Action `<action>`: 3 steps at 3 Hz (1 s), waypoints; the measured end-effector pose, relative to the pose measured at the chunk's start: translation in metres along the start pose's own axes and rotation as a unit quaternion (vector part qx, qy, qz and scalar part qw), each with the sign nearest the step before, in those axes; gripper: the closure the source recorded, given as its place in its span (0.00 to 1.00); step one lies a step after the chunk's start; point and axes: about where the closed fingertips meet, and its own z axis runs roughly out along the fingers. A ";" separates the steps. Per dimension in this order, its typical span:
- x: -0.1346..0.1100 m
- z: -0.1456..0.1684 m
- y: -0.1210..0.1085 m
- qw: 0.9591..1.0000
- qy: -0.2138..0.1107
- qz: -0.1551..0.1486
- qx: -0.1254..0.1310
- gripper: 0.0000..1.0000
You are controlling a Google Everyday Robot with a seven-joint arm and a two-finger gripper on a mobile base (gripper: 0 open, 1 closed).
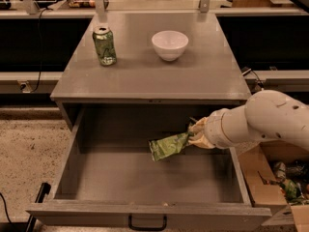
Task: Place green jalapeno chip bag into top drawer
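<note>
The green jalapeno chip bag [168, 146] is a crinkled light-green foil bag hanging inside the open top drawer [145, 211], above its floor and right of centre. My gripper [197, 134] reaches in from the right on a white arm and is opening at the bag's right end. The bag's free end droops left and down. The drawer is pulled fully out, grey metal, with a black pull handle [147, 223] on its front.
On the cabinet top [145, 76] stand a green drink can [105, 45] at the back left and a white bowl [170, 45] at the back centre. A cardboard box [275, 180] with clutter sits on the floor at the right of the drawer.
</note>
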 end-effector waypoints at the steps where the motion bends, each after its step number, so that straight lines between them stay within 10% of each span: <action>1: -0.001 0.000 0.000 1.000 0.000 -0.001 0.000 0.38; 3: -0.003 -0.028 -0.002 1.000 -0.008 -0.004 0.009 0.00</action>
